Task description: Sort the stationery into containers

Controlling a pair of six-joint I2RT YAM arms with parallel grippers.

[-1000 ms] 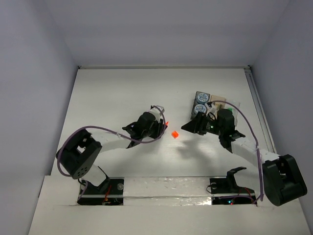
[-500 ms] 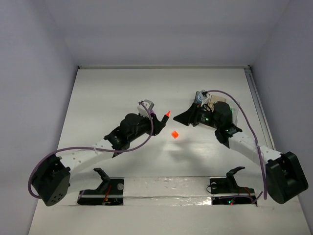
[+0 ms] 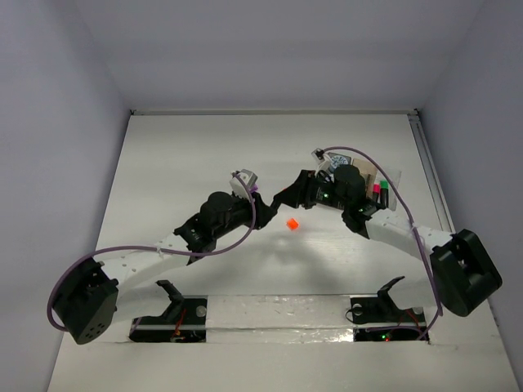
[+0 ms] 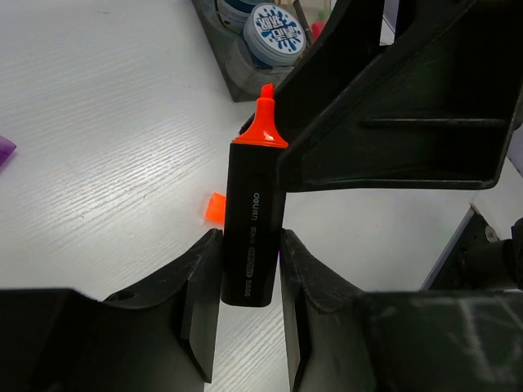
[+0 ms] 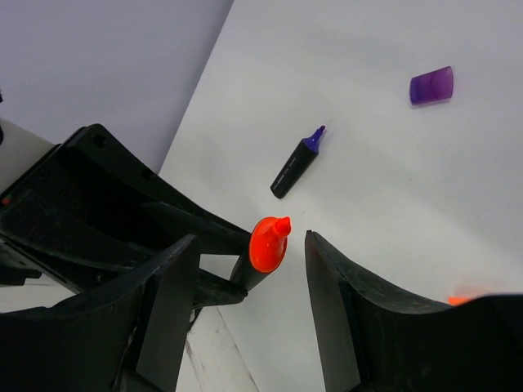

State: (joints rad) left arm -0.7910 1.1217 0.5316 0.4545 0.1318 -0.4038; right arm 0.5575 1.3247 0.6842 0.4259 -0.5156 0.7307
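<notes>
My left gripper is shut on the black body of an uncapped orange highlighter, held above the table with its orange tip pointing at the right gripper. That tip sits between the fingers of my open right gripper, touching neither. In the top view the left gripper and right gripper meet nose to nose at mid-table. A loose orange cap lies on the table just below them. The dark grey holder holds round blue-and-white pieces. The clear box stands behind the right arm.
An uncapped purple highlighter and a purple cap lie on the table beyond the left gripper. Pink and green capped markers stand in the clear box. The right arm hides most of the holder in the top view.
The left arm stretched forward and lifted the orange highlighter. The right gripper swung left from above the containers until its fingers came round the highlighter's tip.
</notes>
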